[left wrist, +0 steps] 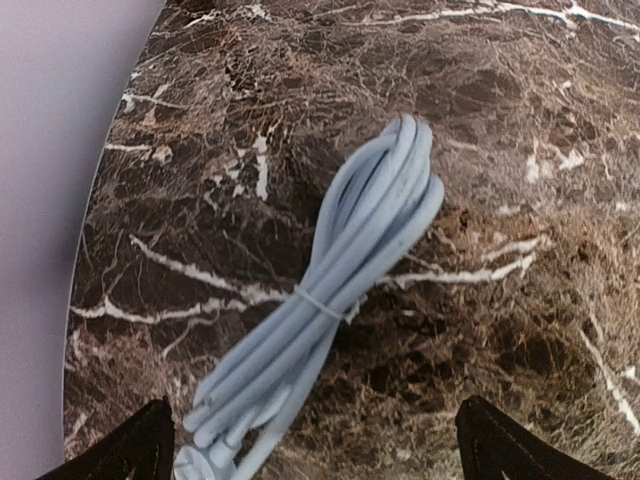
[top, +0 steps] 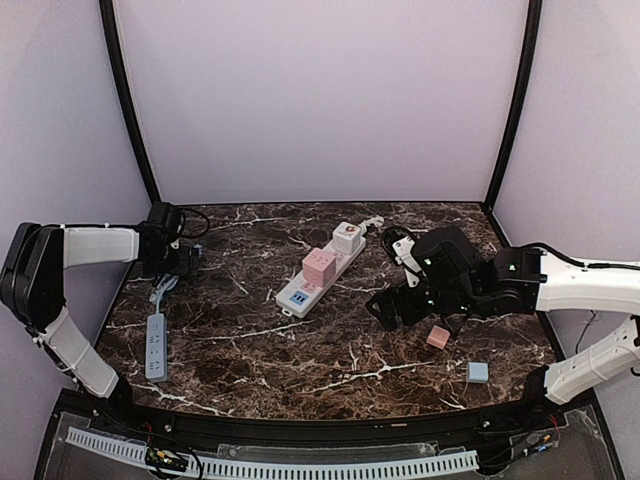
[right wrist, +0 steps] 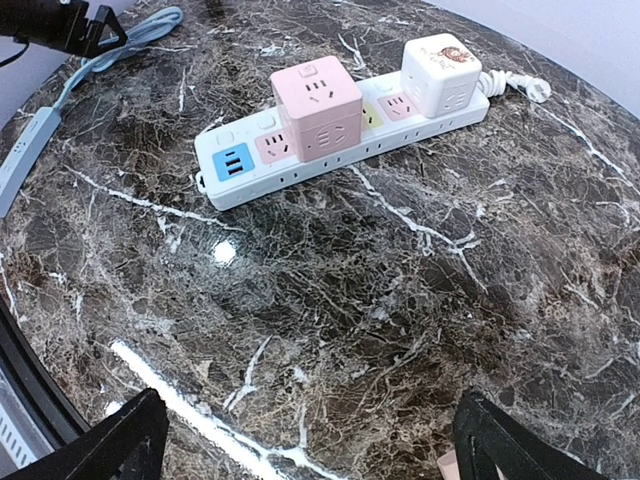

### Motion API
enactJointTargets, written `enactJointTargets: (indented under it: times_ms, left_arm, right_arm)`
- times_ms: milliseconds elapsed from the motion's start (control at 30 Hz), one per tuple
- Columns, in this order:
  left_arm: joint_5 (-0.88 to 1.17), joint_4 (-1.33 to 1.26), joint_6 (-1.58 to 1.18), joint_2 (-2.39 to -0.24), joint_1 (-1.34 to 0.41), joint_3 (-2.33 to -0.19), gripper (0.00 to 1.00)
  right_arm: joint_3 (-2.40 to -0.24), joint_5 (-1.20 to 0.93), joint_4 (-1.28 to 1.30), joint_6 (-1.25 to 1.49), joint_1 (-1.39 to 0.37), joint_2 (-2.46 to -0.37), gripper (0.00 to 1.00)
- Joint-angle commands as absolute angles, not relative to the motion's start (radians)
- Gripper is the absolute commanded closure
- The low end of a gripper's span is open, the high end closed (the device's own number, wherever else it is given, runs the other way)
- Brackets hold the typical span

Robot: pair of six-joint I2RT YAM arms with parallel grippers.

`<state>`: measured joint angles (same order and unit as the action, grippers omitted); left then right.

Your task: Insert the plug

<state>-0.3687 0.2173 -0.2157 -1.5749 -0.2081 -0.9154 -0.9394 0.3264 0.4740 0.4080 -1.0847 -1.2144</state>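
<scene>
Ahead of my spread right fingers, the power strip is carrying two cube adapters; the loose pink plug is lying beside those fingers, ungripped; grasping and inserting are remaining. My left fingers are hovering spread above a coiled cable.

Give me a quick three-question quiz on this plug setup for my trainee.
1. True or false: the pink cube adapter stands plugged into the white power strip.
2. What lies below the left gripper? A) bundled light-blue cable B) a screwdriver C) a roll of tape
3. Fill in: the right gripper is ____, holding nothing.
Key: 1 true; 2 A; 3 open.
</scene>
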Motion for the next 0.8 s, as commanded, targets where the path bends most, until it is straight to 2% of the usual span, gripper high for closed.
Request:
enactJointTargets:
  times_ms: [0, 200, 400, 467, 633, 767]
  left_arm:
    - [-0.181, 0.262, -0.139, -1.645, -0.122, -1.017, 0.01]
    - [-0.038, 0.346, -0.100, -1.787, -0.072, -1.156, 0.01]
    - [-0.006, 0.372, -0.093, -1.873, -0.070, -1.207, 0.05]
    - [-0.011, 0.375, -0.091, -1.882, -0.071, -1.215, 0.11]
    - [-0.006, 0.379, -0.082, -1.887, -0.069, -1.223, 0.38]
    - [-0.003, 0.386, -0.079, -1.886, -0.069, -1.221, 0.50]
  right_arm:
    - [-0.920, 0.306, 0.443, 0.396, -1.080, -1.222, 0.01]
    - [-0.914, 0.286, 0.430, 0.392, -1.079, -1.225, 0.01]
    - [-0.916, 0.281, 0.429, 0.387, -1.080, -1.232, 0.01]
    - [-0.914, 0.279, 0.428, 0.387, -1.079, -1.231, 0.02]
    - [-0.913, 0.273, 0.426, 0.384, -1.080, -1.233, 0.01]
    - [-0.913, 0.264, 0.423, 0.381, -1.079, -1.233, 0.01]
